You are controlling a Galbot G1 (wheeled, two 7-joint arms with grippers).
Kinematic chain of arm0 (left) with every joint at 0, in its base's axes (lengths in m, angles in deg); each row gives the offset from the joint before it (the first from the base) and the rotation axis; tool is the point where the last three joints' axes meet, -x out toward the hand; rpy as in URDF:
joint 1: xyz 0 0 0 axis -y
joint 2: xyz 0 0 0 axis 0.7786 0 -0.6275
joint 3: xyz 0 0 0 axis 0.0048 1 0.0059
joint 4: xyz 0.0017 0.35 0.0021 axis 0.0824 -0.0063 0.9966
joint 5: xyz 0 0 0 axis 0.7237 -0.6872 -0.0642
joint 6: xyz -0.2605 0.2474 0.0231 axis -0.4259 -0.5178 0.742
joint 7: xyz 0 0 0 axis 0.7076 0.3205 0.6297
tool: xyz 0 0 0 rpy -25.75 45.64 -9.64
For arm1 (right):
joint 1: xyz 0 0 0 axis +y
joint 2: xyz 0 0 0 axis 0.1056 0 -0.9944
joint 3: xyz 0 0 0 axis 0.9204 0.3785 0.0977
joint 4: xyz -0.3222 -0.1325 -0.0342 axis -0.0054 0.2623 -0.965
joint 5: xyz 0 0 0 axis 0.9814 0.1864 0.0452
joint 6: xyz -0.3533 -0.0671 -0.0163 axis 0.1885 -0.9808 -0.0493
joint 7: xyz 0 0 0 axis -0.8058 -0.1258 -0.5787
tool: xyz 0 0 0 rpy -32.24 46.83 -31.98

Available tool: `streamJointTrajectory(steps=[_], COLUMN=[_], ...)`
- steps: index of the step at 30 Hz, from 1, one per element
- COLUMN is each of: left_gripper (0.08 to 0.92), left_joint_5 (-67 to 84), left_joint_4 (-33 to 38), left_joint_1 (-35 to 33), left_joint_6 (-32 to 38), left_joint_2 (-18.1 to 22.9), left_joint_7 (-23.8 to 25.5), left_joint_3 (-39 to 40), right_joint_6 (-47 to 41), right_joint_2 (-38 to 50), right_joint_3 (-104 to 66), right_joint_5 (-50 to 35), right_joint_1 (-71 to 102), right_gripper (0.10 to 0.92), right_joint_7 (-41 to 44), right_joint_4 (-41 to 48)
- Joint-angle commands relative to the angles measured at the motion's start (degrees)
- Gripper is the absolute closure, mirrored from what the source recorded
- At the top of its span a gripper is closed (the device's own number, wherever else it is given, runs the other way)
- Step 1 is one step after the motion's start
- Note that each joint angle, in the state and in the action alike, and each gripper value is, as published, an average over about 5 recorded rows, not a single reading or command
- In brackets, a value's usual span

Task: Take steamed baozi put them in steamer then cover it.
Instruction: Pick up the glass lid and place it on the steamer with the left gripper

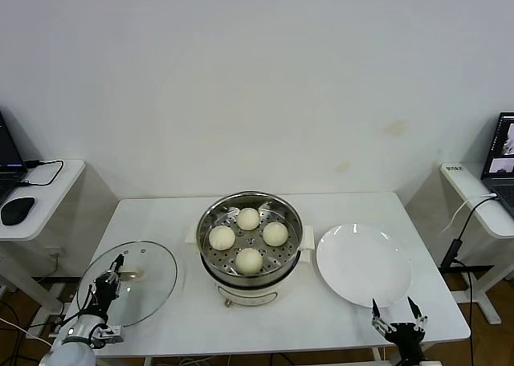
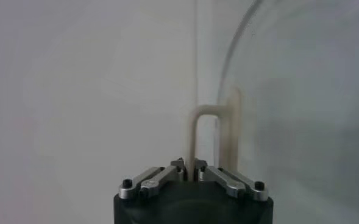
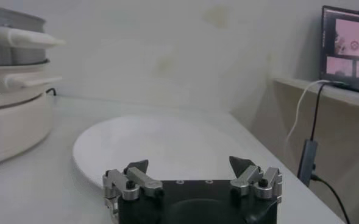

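The steamer (image 1: 207, 221) stands mid-table, steel pot on a cream base, with several steamed baozi (image 1: 248, 218) on its perforated tray. The round glass lid (image 1: 148, 290) lies flat on the table at the left. My left gripper (image 1: 119, 263) is over the lid's near-left part. In the left wrist view the left gripper (image 2: 189, 165) is shut on the lid's thin cream handle (image 2: 197, 119), beside the glass (image 2: 301, 109). My right gripper (image 1: 393, 307) hangs open and empty at the table's front right edge, just before the white plate (image 1: 363, 263). The right wrist view shows the right gripper (image 3: 191, 163), the bare plate (image 3: 161, 143) and the steamer (image 3: 8, 42).
A side table (image 1: 44, 197) at the left carries a mouse (image 1: 16, 210) and a cable. On another side table (image 1: 474, 197) at the right sits a laptop (image 3: 348, 49), with cables (image 3: 307, 158) hanging near the table's right edge.
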Motion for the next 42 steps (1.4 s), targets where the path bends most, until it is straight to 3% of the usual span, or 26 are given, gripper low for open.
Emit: streamJointTrajectory(steps=[1, 6, 11, 16, 24, 29, 34, 42], left_gripper=[0.849, 0.849, 0.849, 0.849, 0.849, 0.849, 0.849, 0.849], left_joint_5=[1.53, 6.56, 11.59, 12.99, 11.78, 8.11, 3.41, -5.41], left_joint_4=[17.99, 26.31, 32.1, 36.55, 39.17, 38.38, 35.82, 31.48], left_joint_1=[-8.54, -11.47, -11.2, -8.46, 3.17, 11.53, 18.21, 23.39], left_joint_6=[-8.58, -13.65, -17.21, -21.56, -28.24, -32.23, -35.27, -38.35], left_joint_2=[-2.3, -5.48, -7.92, -10.84, -13.92, -11.39, -6.22, 2.97], left_joint_7=[3.13, 9.48, 12.99, 14.53, 17.96, 21.97, 26.26, 31.65], left_joint_3=[-6.0, -9.37, -7.42, -1.21, 14.52, 24.47, 30.38, 36.57], right_joint_6=[0.22, 0.66, 1.15, 2.13, 4.12, 4.78, 5.31, 5.16], right_joint_2=[0.68, 1.45, 1.99, 1.58, -0.16, -0.87, -1.78, -1.91], right_joint_3=[0.97, 1.61, 2.26, 3.02, 4.09, 4.57, 5.3, 5.4], right_joint_5=[0.44, 0.89, 1.43, 4.9, 9.83, 11.21, 12.9, 13.35], right_joint_1=[0.26, 0.77, 0.98, 0.59, -0.52, -1.19, -1.39, -1.43], right_gripper=[0.203, 0.203, 0.203, 0.203, 0.203, 0.203, 0.203, 0.203], right_joint_7=[0.03, 0.14, 0.14, -0.35, -1.15, -1.45, -1.86, -2.04], right_joint_4=[-0.83, -1.51, -1.81, -1.44, 0.05, 1.2, 1.93, 2.05])
